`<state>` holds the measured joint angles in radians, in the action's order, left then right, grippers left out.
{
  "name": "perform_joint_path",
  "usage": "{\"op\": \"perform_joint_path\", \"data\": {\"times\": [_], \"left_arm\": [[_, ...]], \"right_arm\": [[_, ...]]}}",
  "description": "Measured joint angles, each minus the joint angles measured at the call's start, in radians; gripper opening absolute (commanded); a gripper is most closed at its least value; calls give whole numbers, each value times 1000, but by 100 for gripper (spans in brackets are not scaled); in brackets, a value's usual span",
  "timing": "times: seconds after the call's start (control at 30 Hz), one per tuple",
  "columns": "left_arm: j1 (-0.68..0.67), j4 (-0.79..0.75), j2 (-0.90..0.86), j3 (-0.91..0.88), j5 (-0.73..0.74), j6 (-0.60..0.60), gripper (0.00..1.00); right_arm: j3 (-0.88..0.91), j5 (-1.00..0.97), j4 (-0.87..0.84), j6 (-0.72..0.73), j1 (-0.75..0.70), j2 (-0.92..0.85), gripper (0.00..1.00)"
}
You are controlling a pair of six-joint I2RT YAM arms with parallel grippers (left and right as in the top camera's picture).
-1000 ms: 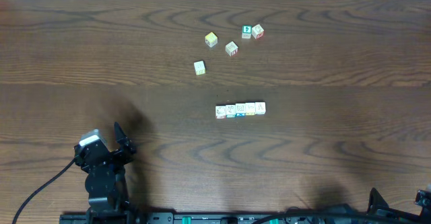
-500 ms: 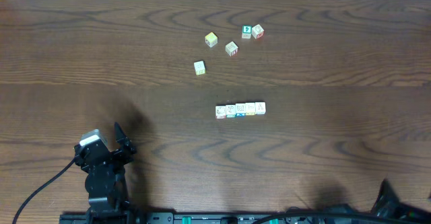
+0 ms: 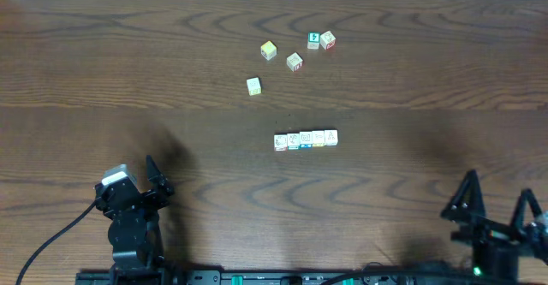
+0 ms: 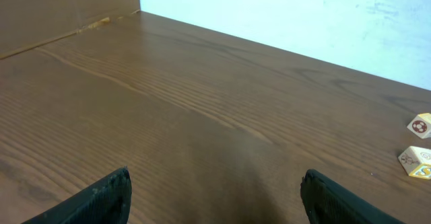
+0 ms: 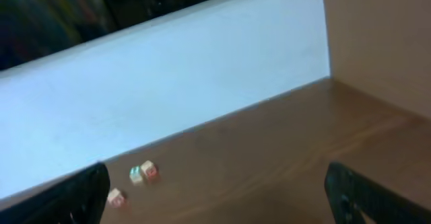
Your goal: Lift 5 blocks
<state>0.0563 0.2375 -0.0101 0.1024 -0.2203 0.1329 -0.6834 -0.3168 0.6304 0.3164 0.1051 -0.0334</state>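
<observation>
Five blocks [image 3: 306, 139] lie side by side in a short row at the table's middle, white faces with small pictures. My left gripper [image 3: 157, 179] stands open near the front left, far from the row. Its dark fingers [image 4: 101, 198] frame bare wood in the left wrist view. Open as well, my right gripper [image 3: 497, 196] is at the front right, well apart from the row. In the right wrist view its fingers [image 5: 369, 198] stand wide with nothing between them, and the row is out of view there.
Loose cubes lie farther back: a green-faced cube [image 3: 313, 40] [image 5: 137, 175] touching a red-edged cube [image 3: 328, 39] [image 5: 149, 171], a third cube [image 3: 294, 62] [image 5: 116, 197], a yellowish cube [image 3: 269, 50] and a cream cube [image 3: 253, 86]. Two cubes [image 4: 421, 126] show at the left wrist view's right edge.
My right arm has come up from the bottom right corner into full view, its open fingers now over the front right of the table. The left arm and all cubes are as before.
</observation>
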Motion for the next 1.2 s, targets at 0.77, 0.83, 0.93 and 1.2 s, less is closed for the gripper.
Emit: {"op": "perform_joint_path", "data": {"times": [0.77, 0.83, 0.93, 1.2], "left_arm": [[0, -2, 0, 0, 5, 0, 81], [0, -2, 0, 0, 5, 0, 81], [0, -2, 0, 0, 5, 0, 81], [0, -2, 0, 0, 5, 0, 81]], "right_arm": [[570, 71, -264, -210, -49, 20, 99], [570, 73, -261, -214, -50, 21, 99], [570, 78, -261, -215, -71, 21, 99], [570, 99, -262, -216, -77, 21, 99]]}}
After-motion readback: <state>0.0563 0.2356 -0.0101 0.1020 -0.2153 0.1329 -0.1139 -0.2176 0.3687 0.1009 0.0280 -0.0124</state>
